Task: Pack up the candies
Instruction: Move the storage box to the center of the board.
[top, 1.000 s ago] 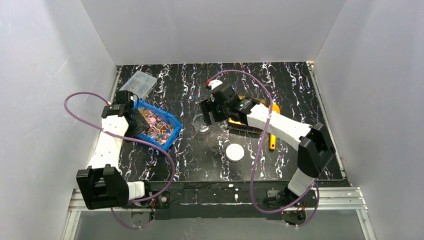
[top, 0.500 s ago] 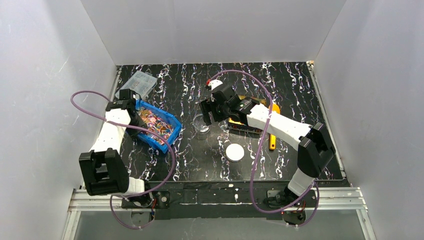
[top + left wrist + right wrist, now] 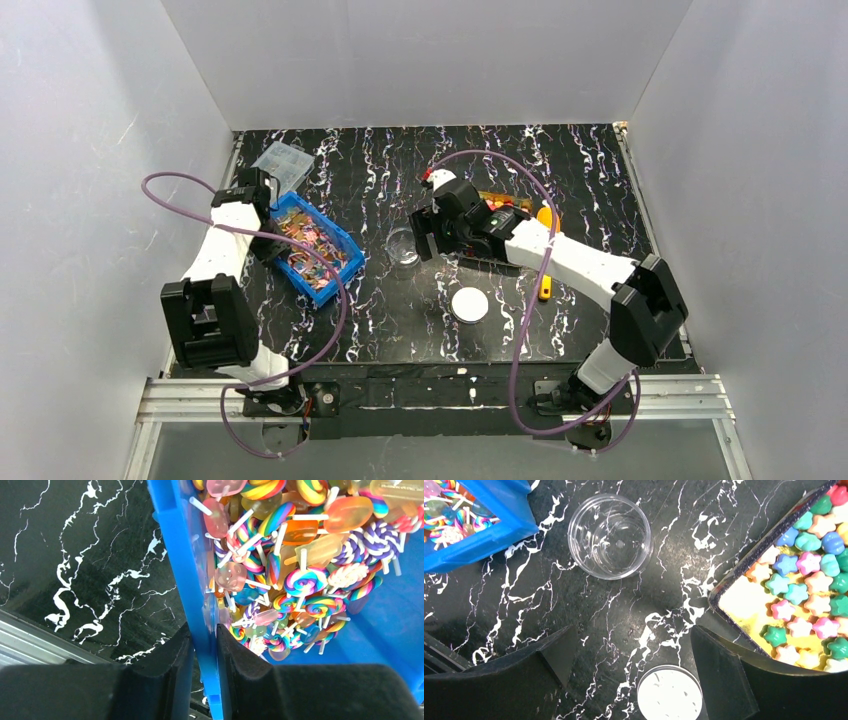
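Candies on sticks [image 3: 300, 570] fill a blue bin [image 3: 345, 250] on the left of the table. My left gripper [image 3: 204, 645] is shut on the bin's blue side wall [image 3: 175, 555], one finger outside and one inside; from above it [image 3: 262, 205] is at the bin's near left side. More candies, star-shaped pink, blue and green ones [image 3: 809, 580], lie in a dark-rimmed yellow tray [image 3: 749, 555]. My right gripper [image 3: 633, 635] hangs open over bare table between a clear round cup [image 3: 610, 536] and a white lid [image 3: 669, 692], holding nothing.
In the top view the cup [image 3: 402, 246] stands between the bin and the right arm, with the lid [image 3: 469, 304] nearer the bases. An orange scoop [image 3: 545, 285] lies beside the tray, mostly under the right arm. A clear plastic cover [image 3: 283, 160] lies at the back left.
The left gripper has closed on the bin's wall after moving to its near left side. The bin has turned slightly. The right arm has drifted a little to the right, still open.
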